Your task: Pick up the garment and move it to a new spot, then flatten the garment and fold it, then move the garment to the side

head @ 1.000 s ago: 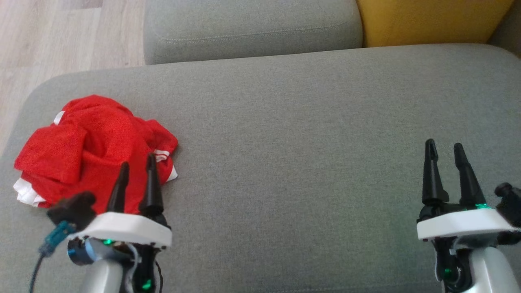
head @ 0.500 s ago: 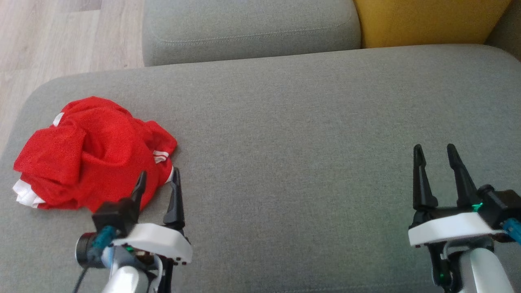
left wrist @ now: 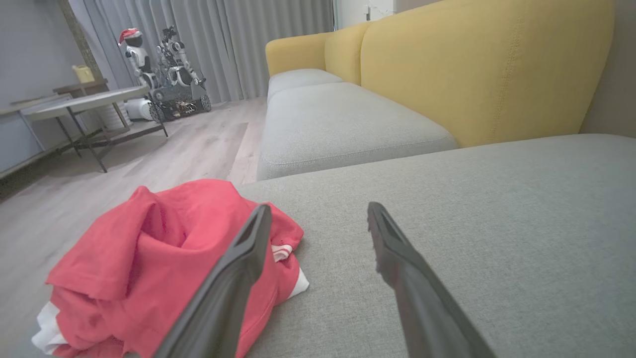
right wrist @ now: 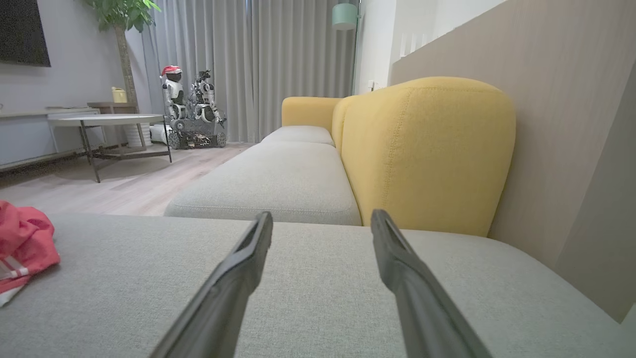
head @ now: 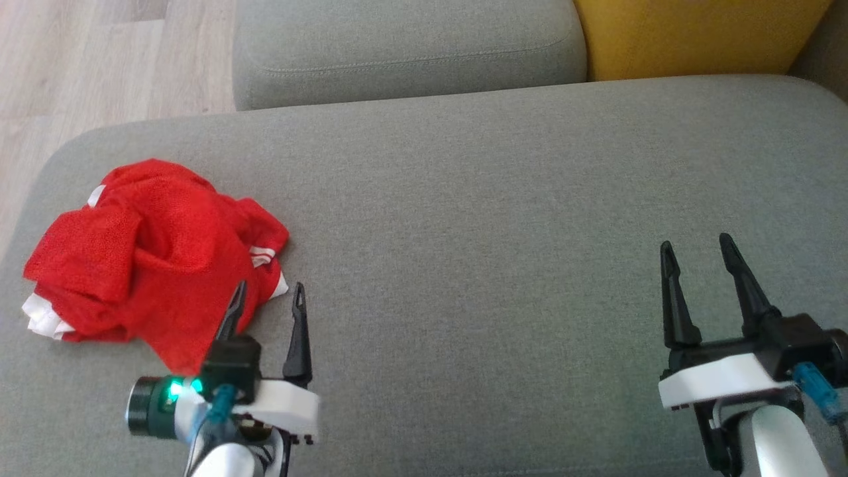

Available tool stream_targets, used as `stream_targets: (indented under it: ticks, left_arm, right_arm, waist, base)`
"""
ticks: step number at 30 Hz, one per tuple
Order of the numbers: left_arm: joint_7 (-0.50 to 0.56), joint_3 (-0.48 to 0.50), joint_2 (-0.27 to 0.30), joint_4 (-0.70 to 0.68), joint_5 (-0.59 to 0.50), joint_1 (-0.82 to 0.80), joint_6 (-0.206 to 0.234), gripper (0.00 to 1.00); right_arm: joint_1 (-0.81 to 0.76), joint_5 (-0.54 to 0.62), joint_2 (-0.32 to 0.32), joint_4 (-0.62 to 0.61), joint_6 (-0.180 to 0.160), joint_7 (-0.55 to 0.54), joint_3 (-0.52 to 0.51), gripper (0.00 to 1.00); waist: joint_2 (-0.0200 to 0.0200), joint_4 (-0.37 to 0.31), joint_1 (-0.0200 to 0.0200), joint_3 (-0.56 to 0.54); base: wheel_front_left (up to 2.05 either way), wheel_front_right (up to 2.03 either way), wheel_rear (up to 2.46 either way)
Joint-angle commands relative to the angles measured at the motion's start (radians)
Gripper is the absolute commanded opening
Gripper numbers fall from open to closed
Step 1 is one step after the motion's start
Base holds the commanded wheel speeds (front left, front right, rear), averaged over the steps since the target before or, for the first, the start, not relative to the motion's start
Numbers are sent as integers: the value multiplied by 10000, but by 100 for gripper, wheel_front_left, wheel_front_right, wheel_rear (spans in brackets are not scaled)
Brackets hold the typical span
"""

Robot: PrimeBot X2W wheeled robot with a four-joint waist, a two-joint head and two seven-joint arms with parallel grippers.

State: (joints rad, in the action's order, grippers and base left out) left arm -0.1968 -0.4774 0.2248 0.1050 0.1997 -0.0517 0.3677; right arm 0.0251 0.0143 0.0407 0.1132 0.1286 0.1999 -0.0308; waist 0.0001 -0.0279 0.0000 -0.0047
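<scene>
The left gripper (head: 270,288) is now seen shifted rightward from a second ago, off the top of the garment (head: 146,252) to its lower-right edge. Its fingers are spread, one tip in front of red cloth, the other in front of bare cushion (head: 477,199). The right gripper (head: 695,244) is found slightly lower and further left at lower right, spread too, nothing held. The garment is left unmoved at centre left: a crumpled red heap, white trim shown at its edges.
</scene>
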Motion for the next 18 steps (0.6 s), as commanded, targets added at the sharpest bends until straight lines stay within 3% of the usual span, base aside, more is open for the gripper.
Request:
stream_targets:
  ticks: [1, 5, 9, 18]
  left_arm:
    - [-185, 142, 331, -247, -467, -698, 223, 100]
    - [-302, -96, 380, -218, -782, -740, 626, 100]
    - [-390, 48, 221, -435, -447, -645, 643, 100]
    - [-649, 979, -415, -533, -116, -53, -298, 100]
  right_arm:
    - [154, 300, 85, -389, 19, 150, 264, 100]
    - [126, -19, 87, -313, 19, 268, 306, 100]
    - [90, -368, 89, -154, 20, 357, 393, 100]
    - [149, -2213, 95, 740, 21, 616, 706, 100]
  waist:
    - [-1, 1, 0, -4]
    - [-1, -2, 0, -13]
    - [-1, 9, 0, -15]
    - [-1, 18, 0, -48]
  base:
    - [0, 0, 0]
    - [0, 0, 0]
    - [0, 0, 0]
    - [0, 0, 0]
